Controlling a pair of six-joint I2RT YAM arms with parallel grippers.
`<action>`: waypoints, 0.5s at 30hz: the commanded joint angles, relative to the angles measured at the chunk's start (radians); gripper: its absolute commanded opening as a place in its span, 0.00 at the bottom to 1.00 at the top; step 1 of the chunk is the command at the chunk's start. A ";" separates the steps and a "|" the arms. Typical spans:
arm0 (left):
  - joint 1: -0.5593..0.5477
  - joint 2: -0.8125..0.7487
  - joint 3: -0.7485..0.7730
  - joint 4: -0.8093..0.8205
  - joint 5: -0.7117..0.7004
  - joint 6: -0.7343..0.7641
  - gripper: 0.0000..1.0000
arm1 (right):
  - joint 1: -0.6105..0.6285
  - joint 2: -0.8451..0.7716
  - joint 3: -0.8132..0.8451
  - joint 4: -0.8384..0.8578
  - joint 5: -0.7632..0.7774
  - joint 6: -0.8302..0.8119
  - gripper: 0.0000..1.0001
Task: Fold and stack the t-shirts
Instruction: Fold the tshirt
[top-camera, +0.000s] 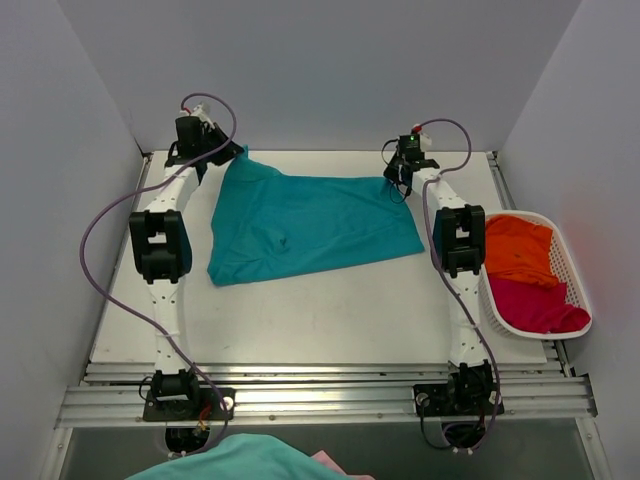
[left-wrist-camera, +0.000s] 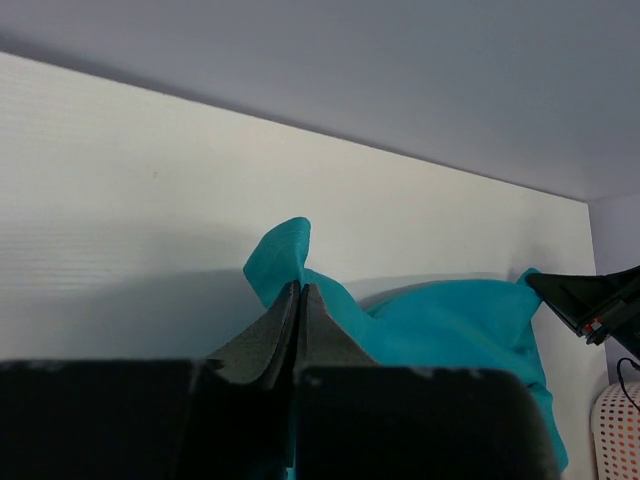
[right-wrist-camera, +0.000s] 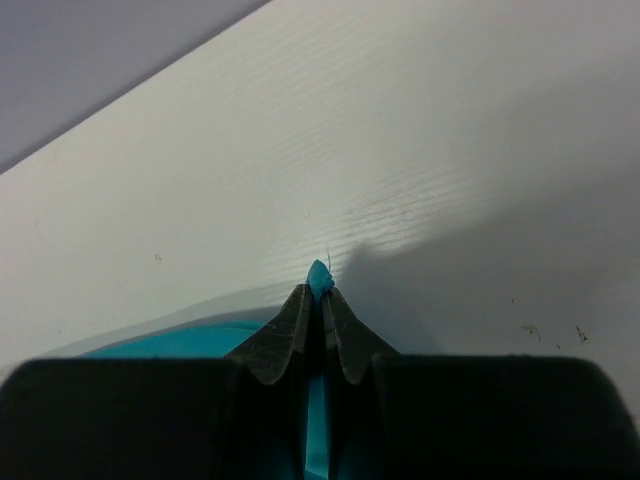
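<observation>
From above, the teal shirt (top-camera: 310, 225) lies spread on the bench (top-camera: 330, 320), its far corners pinched by the left pincer (top-camera: 237, 152) and right pincer (top-camera: 398, 180); the orange shirt (top-camera: 518, 250) and magenta shirt (top-camera: 535, 305) sit in the basket (top-camera: 575, 290). The left wrist camera shows that pincer clamped on a teal fold. The right wrist camera shows a teal tip nipped in its closed pincer.

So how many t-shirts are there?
3. A teal shirt lies spread on the table. An orange shirt and a red shirt sit in the basket on the right. More could hide under those, and cloth at the picture's bottom edge is unclear.
</observation>
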 joint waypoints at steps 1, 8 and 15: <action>0.005 -0.113 -0.065 0.060 0.002 0.046 0.02 | 0.015 -0.108 -0.024 -0.016 0.042 -0.022 0.00; 0.005 -0.211 -0.188 0.089 0.004 0.077 0.02 | 0.031 -0.163 -0.079 -0.013 0.059 -0.036 0.00; -0.007 -0.370 -0.412 0.166 -0.030 0.121 0.02 | 0.042 -0.304 -0.252 0.033 0.096 -0.042 0.00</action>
